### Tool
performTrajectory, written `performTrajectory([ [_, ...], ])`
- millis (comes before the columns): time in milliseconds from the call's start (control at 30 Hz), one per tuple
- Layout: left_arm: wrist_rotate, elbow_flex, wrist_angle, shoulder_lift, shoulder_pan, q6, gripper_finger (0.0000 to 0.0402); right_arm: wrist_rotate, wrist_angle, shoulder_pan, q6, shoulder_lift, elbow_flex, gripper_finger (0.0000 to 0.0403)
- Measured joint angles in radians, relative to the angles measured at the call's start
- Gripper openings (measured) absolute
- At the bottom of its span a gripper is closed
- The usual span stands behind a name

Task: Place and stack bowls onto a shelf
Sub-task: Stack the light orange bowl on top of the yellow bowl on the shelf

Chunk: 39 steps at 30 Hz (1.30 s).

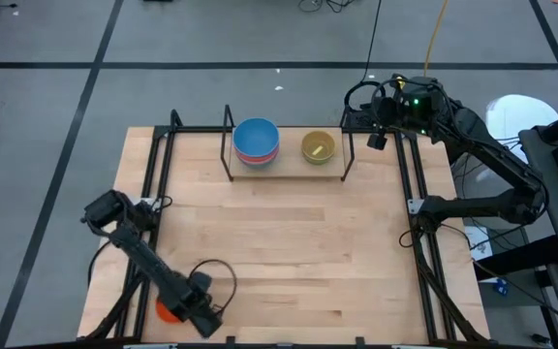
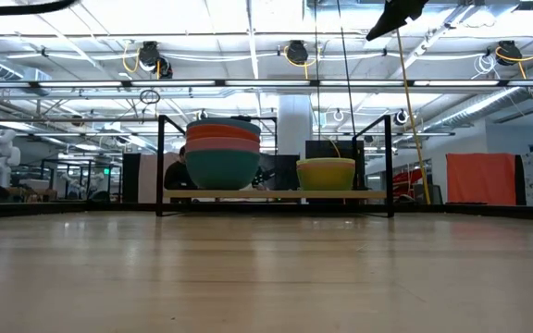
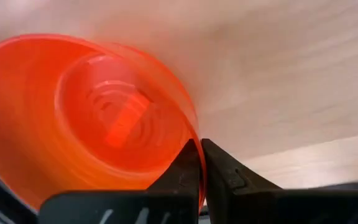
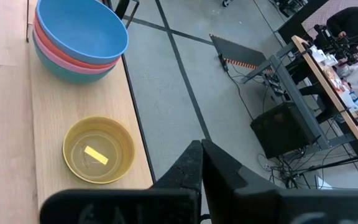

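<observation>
Pick-up step: left tool (image 3: 200,163) pinched shut on the orange bowl (image 3: 86,118) rim at the worktop's near corner. Next: lift, carry to shelf (image 1: 289,167). Right tool (image 4: 201,163) shut, empty, parked beyond the shelf.

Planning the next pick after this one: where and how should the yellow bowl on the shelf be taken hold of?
Grip the yellow bowl by its thin rim, one jaw inside and one outside, coming from above. It sits upright and alone on the shelf, apart from the stack, its mouth open upward.
</observation>
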Motion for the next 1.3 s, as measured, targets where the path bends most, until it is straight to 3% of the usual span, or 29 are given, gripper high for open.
performTrajectory([
  [467, -0.176, 0.007, -0.023, -0.293, 0.438, 0.722, 0.0004, 0.004, 0.000, 0.000, -0.034, -0.048, 0.000, 0.0000],
  [633, -0.237, 0.087, -0.026, -0.363, 0.594, 0.977, 0.0003, 0.004, 0.000, 0.000, -0.038, -0.083, 0.000, 0.0000],
  [833, -0.321, 0.309, -0.071, -0.348, 0.750, 1.340, 0.0003, 0.004, -0.001, 0.000, -0.026, -0.119, 0.000, 0.0000],
  [1000, -0.346, 0.459, -0.069, -0.326, 0.883, 1.556, 0.0003, 0.004, -0.004, 0.000, -0.025, -0.135, 0.000, 0.0000],
  [1300, -0.259, 0.685, -0.131, -0.173, 1.117, 1.840, 0.0003, 0.004, -0.035, -0.002, -0.025, -0.135, 0.000, 0.0000],
])
